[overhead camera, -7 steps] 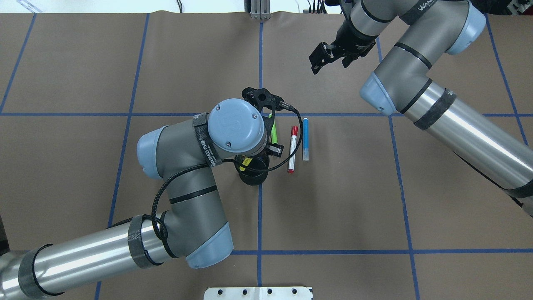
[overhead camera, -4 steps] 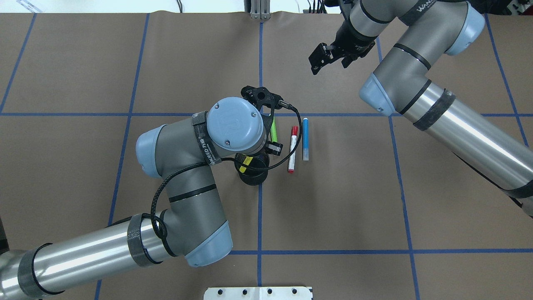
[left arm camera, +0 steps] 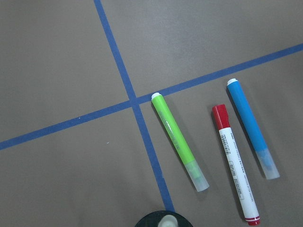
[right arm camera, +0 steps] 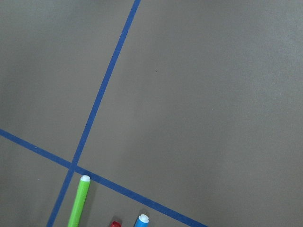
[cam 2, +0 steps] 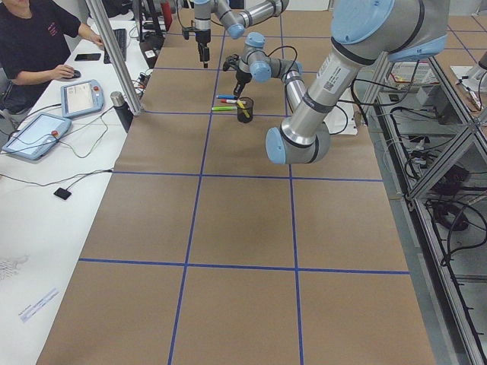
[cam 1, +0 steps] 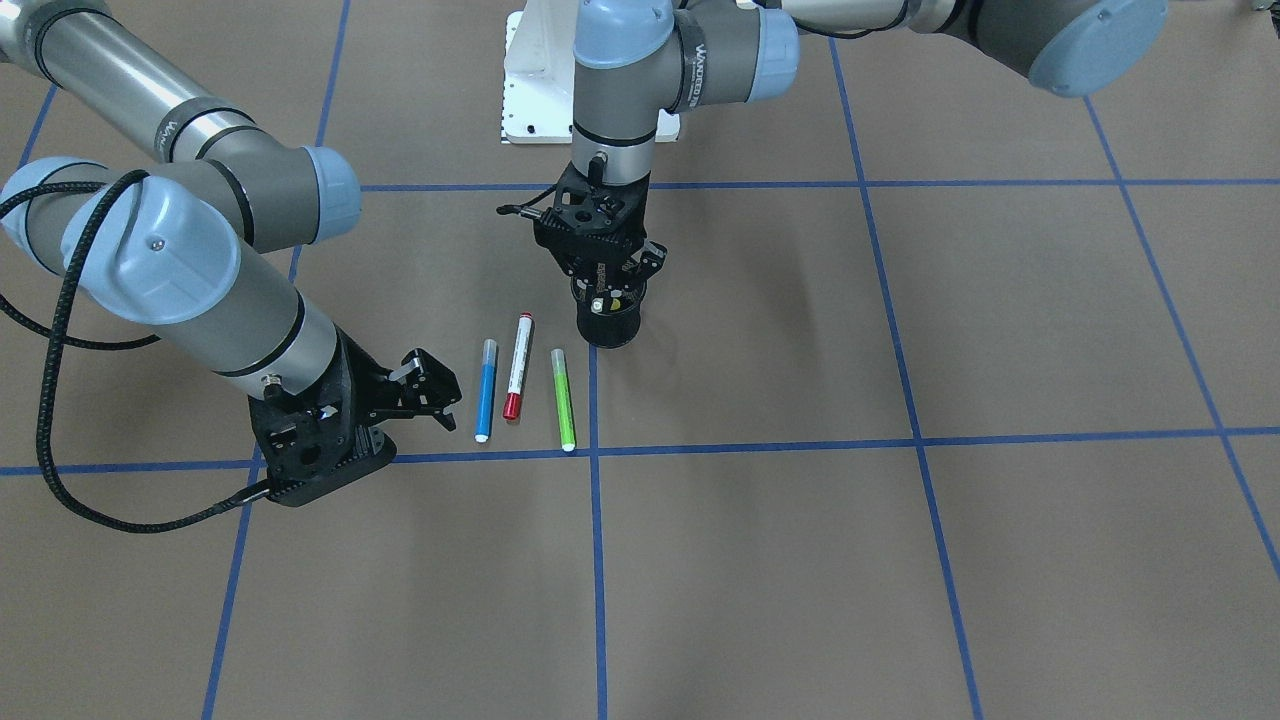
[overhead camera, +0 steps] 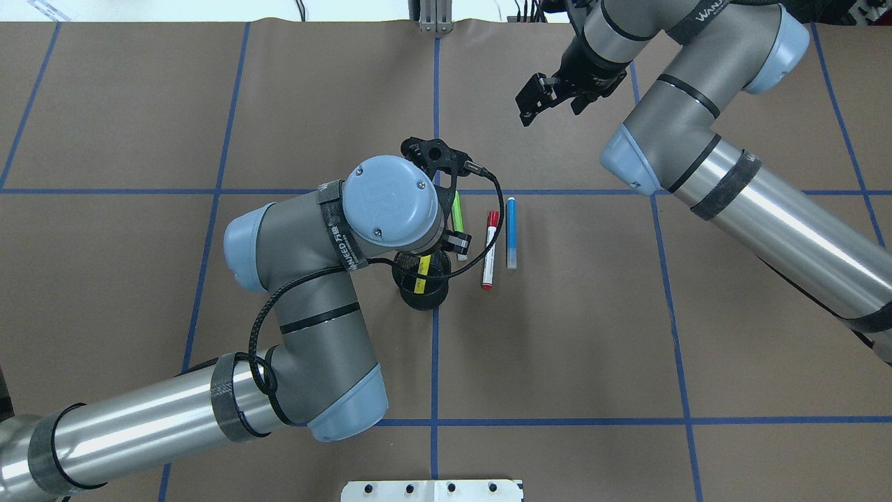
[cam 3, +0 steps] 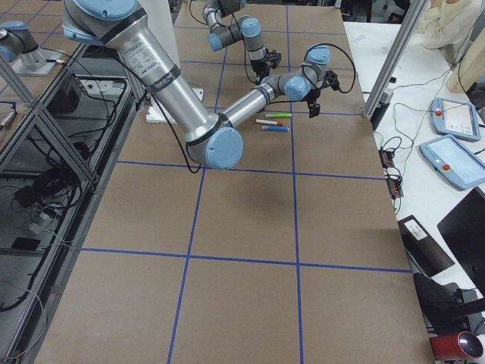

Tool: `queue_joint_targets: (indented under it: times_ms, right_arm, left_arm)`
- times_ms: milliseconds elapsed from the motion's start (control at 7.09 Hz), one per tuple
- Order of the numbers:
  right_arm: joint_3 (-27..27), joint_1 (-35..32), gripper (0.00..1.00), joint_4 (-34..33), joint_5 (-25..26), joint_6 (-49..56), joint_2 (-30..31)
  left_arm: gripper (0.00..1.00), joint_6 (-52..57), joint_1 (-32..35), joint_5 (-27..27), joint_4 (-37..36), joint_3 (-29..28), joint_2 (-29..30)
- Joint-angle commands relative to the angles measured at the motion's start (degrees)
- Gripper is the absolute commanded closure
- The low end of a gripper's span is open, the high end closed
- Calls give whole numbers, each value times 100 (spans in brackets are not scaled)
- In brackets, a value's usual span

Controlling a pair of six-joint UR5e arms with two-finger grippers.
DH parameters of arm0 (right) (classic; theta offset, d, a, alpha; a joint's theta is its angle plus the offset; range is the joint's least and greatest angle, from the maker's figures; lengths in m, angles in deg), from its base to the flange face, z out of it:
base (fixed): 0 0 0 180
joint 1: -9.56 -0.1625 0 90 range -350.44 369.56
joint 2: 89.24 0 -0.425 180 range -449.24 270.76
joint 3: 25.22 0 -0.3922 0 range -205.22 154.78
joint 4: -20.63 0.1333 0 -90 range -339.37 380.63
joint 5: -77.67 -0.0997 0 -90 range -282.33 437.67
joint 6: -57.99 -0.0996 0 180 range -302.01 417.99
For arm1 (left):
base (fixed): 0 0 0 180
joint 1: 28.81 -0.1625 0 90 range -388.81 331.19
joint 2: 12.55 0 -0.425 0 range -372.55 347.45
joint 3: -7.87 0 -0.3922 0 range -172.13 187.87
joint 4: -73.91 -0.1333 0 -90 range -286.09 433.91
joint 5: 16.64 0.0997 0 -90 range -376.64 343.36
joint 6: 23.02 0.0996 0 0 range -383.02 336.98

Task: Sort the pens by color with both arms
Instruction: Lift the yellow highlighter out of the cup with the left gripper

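Observation:
Three pens lie side by side on the brown table: green (overhead camera: 458,216), red (overhead camera: 490,249) and blue (overhead camera: 511,231). They also show in the front view as green (cam 1: 563,398), red (cam 1: 518,365) and blue (cam 1: 486,390). A black cup (cam 1: 608,322) stands beside the green pen with a yellow pen (overhead camera: 421,265) leaning in it. My left gripper (cam 1: 607,285) hangs just above the cup, its fingers closed on the yellow pen. My right gripper (overhead camera: 552,108) is open and empty, beyond the pens on the far side. In the front view it (cam 1: 440,395) sits beside the blue pen.
Blue tape lines (overhead camera: 435,348) mark a grid on the table. The white base plate (overhead camera: 432,490) is at the near edge. A metal post (overhead camera: 435,17) stands at the far edge. An operator (cam 2: 34,38) sits at a side desk with tablets.
My left wrist has shifted slightly away and to the left, and more of the yellow pen now shows in the cup. My right gripper has not moved.

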Motion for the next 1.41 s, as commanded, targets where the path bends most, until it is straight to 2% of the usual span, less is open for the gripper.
queue_joint_targets:
  times_ms: [0,141,282,564,705,846,987,1270]
  right_arm:
    - [15,0,1,0,0,-3,-7]
    - [7,9,1,0,0,-3,1]
    - [7,9,1,0,0,-3,-7]
    - [7,9,1,0,9,-3,-7]
    - [7,9,1,0,9,-3,-7]
    - [7,27,1,0,9,-3,-7]
    - [7,27,1,0,9,-3,-7]
    - [15,53,1,0,9,-29,-7]
  left_arm:
    - [81,-7,-2,0,0,-17,-16]
    - [84,19,7,-9,0,0,-8]
    - [92,11,7,-17,-17,114,-7]
    - [99,19,86,-53,-61,308,-7]
    - [100,28,208,-70,-88,387,10]
    - [100,54,366,-140,-497,718,36]
    - [100,54,637,-462,-692,852,106]
    - [100,54,999,-641,-703,792,264]
